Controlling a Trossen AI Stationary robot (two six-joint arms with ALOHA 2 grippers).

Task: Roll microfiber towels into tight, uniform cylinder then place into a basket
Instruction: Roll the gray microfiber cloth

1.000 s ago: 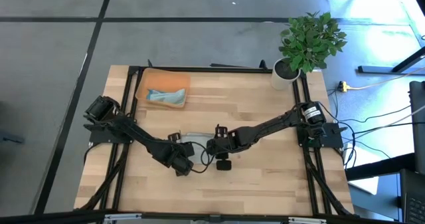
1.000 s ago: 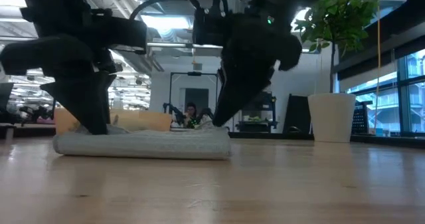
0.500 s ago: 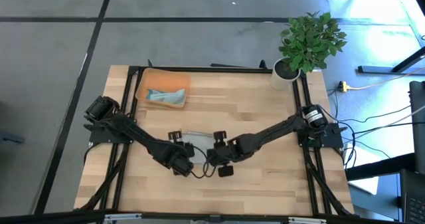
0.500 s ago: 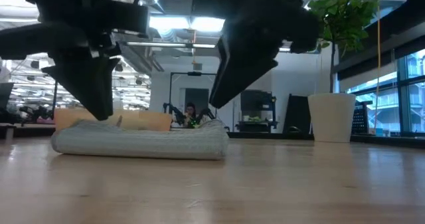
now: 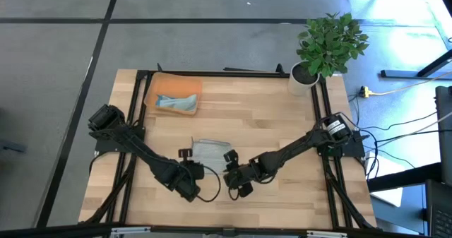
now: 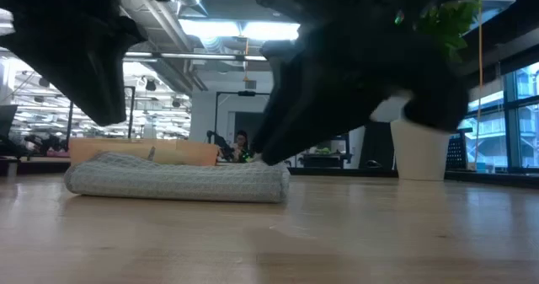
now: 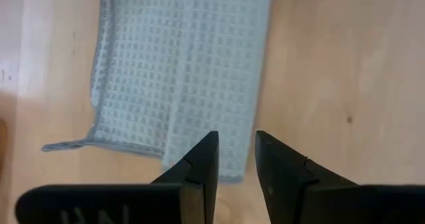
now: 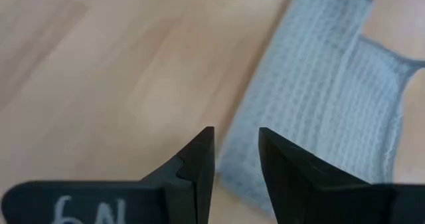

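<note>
We judge the rolling step to be in hand: the pale grey-green towel [image 5: 210, 152] lies folded flat in a long strip near the middle of the wooden table [image 5: 268, 118], not yet a cylinder, and neither arm has hold of it. Our left gripper [image 7: 234, 159] hangs at about seven o'clock of the strip, our right gripper [image 8: 234, 159] at about five o'clock, each with its fingers slightly parted around nothing, just above the near edge. The next move, we think, calls for both grippers to come down on that near edge together, pinch it evenly and turn it over toward twelve o'clock, keeping the roll tight. The cloth is a soft waffle weave with a stitched hem, limp, so it may slump or unroll if the two ends are not worked alike. The second towel, light teal-blue [image 5: 176, 102], sits bunched inside the orange basket [image 5: 164, 83], a shallow low-walled tray at roughly eleven o'clock of the table, well apart from the arms.
</note>
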